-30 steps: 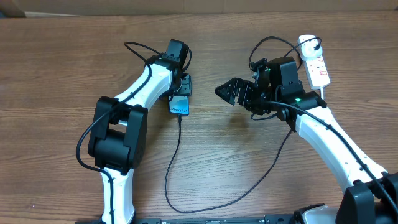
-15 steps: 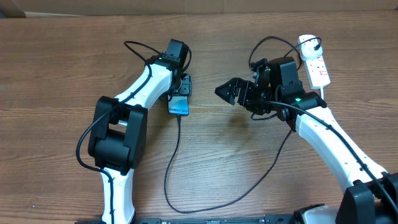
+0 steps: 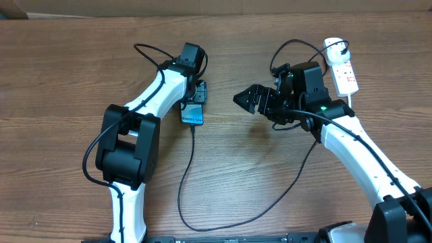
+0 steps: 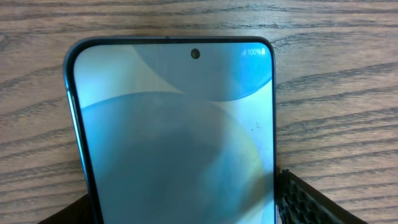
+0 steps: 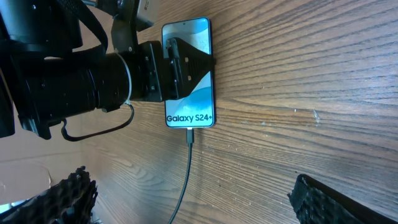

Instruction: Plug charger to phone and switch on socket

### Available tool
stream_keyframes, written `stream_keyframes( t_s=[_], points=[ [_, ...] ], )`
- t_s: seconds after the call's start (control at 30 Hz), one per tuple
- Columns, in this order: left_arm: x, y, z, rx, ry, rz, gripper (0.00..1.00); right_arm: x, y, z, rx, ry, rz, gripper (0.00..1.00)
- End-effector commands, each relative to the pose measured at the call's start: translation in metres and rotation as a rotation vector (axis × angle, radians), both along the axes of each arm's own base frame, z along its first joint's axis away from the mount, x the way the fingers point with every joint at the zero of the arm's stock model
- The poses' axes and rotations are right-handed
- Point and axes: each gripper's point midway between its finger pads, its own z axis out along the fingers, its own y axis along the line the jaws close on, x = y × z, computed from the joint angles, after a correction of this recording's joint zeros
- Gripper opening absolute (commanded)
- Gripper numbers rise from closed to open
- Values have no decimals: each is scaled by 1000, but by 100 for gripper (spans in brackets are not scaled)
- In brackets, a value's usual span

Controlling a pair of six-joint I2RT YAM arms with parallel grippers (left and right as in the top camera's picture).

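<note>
The phone (image 3: 192,115) lies flat on the wooden table with its blue screen lit. It fills the left wrist view (image 4: 174,137) and shows in the right wrist view (image 5: 190,112). My left gripper (image 3: 196,94) is part open around the phone, a finger at each long edge (image 4: 186,208). The charger cable (image 3: 182,182) is plugged into the phone's bottom end (image 5: 189,134). It loops along the table toward the white socket (image 3: 345,73), where a white plug (image 3: 335,48) sits. My right gripper (image 3: 246,100) is open and empty above the table right of the phone (image 5: 193,199).
The charger's slack loops near the table's front edge (image 3: 223,226) and passes under my right arm (image 3: 351,148). The socket's thick white cord (image 3: 351,100) runs beside that arm.
The phone has shifted slightly to the left in my left gripper. The right arm has not moved.
</note>
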Motion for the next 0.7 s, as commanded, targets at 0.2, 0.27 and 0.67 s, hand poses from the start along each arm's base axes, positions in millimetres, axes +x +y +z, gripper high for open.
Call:
stream_keyframes(
  t_s=[0.2, 0.27, 0.67],
  points=[
    [-9, 14, -17, 82, 39, -9, 72, 4, -3, 6, -10, -34, 0, 100],
    [-9, 14, -17, 82, 39, -8, 72, 4, -3, 6, -10, -34, 0, 100],
    [-8, 15, -17, 84, 37, -8, 77, 4, -3, 6, -10, -34, 0, 100]
  ],
)
